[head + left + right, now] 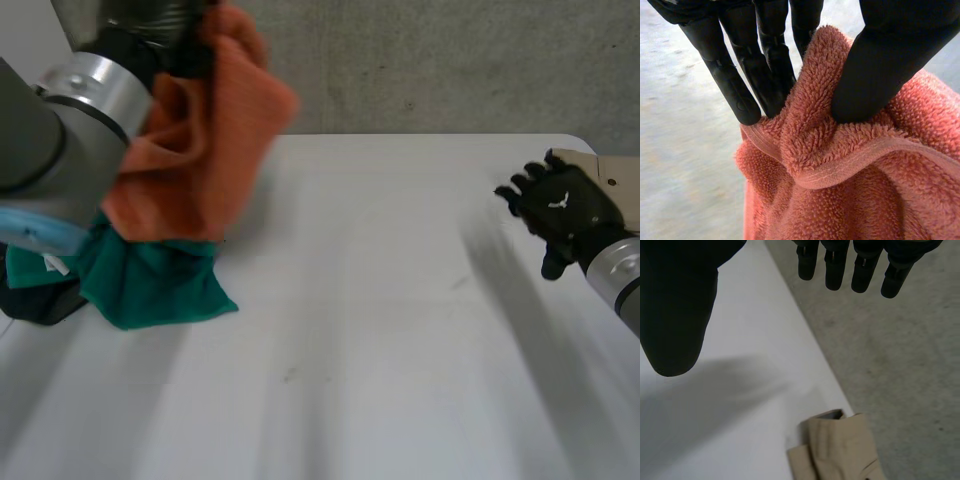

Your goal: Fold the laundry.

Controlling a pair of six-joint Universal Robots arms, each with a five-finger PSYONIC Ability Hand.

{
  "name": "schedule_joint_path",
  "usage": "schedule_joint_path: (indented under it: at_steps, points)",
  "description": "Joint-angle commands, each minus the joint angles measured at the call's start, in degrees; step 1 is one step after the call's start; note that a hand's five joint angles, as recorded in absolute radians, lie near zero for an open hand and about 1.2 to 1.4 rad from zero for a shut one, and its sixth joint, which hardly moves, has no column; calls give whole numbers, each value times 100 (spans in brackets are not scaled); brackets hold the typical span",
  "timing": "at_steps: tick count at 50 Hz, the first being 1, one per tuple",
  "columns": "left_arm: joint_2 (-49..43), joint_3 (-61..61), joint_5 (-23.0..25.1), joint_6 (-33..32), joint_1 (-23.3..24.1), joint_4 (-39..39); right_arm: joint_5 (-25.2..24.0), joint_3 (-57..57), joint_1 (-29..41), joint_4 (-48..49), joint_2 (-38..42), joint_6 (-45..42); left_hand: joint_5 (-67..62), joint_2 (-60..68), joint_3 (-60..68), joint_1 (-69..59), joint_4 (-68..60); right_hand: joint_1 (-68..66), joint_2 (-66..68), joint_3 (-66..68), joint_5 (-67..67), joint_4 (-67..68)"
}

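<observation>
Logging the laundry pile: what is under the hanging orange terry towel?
A crumpled green cloth on the white table, a black item at its edge. The orange terry towel and left arm cover the rest.

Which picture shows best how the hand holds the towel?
The left wrist view: the left hand pinches a fold of the orange towel between thumb and fingers. The head view shows the towel hanging above a green cloth. The right wrist view faces the table's edge.
</observation>
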State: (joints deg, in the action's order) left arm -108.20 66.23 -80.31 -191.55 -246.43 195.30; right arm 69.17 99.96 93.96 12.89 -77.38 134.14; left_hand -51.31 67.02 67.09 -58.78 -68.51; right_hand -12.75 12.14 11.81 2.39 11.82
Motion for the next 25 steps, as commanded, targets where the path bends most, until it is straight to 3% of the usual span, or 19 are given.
schedule_joint_path:
  at_steps: [1, 4, 7, 9, 12, 18, 25]
  points:
    - [-594, 487, 7, 592, 1323, 17, 0, -196, -1, -6, -260, 656, -1869, 1298, 1291, -2122, -1149, 275, -214, -181, -239, -182]
    - [-1035, 400, 24, 583, 1606, -18, 0, -240, -1, -14, -278, 832, -1869, 1298, 1291, -2122, -1149, 275, -214, -181, -239, -182]
    - [-1641, 294, 16, 548, 1861, -114, -18, -249, -9, -32, -269, 894, 1952, -2523, -2530, 1699, 2672, 275, -214, -181, -239, -182]
    - [-1870, 259, 7, 505, 1923, -298, -18, -249, -9, -58, -269, 903, 3587, -4158, -4164, 3333, 4306, 275, -214, -181, -239, -182]
    - [-1767, 276, -63, 417, 1941, -553, -9, -249, 8, -76, -269, 894, 4501, -5072, -5078, 4248, 5220, 275, -214, -181, -239, -182]
    - [-950, 469, -450, 381, 1547, -695, -35, -459, 43, -312, -251, 886, 4605, -5176, -5183, 4352, 5325, 275, -214, -181, -239, -182]
    - [-280, 1093, -521, -57, 825, -677, -281, -1443, 113, -1876, 126, 886, 4337, -4908, -4914, 4083, 5056, 275, -214, -181, -239, -182]
